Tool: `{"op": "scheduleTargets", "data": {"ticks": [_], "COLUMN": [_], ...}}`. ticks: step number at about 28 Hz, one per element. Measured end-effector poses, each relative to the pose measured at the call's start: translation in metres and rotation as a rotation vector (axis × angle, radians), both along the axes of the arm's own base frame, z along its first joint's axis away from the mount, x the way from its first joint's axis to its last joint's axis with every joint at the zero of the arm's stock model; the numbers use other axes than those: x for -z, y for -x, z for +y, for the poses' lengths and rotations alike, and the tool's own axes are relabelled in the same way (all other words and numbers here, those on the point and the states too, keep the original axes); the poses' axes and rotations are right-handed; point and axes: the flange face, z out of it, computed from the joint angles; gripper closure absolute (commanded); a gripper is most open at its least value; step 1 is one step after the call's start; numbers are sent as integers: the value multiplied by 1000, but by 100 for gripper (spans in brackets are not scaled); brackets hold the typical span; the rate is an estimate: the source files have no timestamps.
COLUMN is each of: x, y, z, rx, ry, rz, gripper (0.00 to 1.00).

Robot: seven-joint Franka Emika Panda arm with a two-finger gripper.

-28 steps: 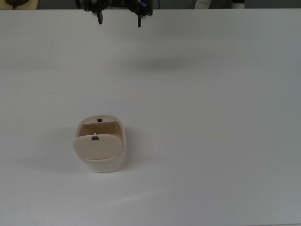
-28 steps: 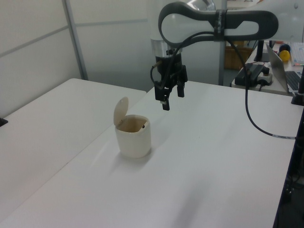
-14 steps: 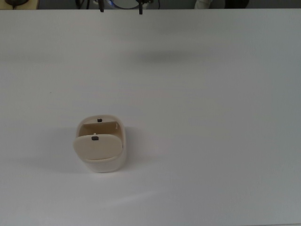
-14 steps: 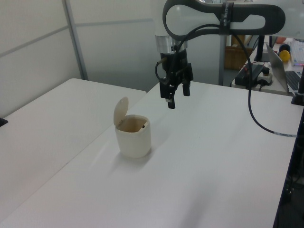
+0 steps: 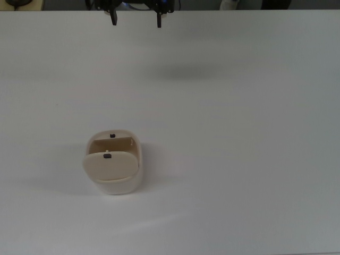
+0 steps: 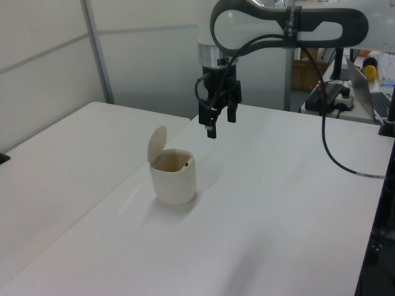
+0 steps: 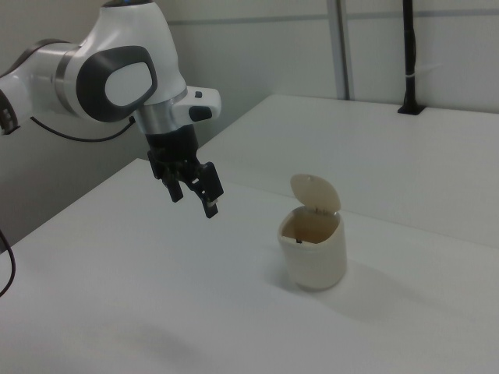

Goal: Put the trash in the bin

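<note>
Trash is nowhere on the bench in any view; it may already lie inside the bin, whose flap stands raised, though no view shows it there. The gripper hangs well above the bench, fingers spread and empty. A low pass could likely clip the flap and tip the light bin. Nothing else stands near it.
</note>
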Motion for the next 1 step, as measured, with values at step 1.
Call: {"op": "scheduleTargets", "data": {"ticks": [1], "x": [0], "y": [0], "z": [0], "rx": [-1], "ry": [0], "rz": [0], "gripper": [0]}}
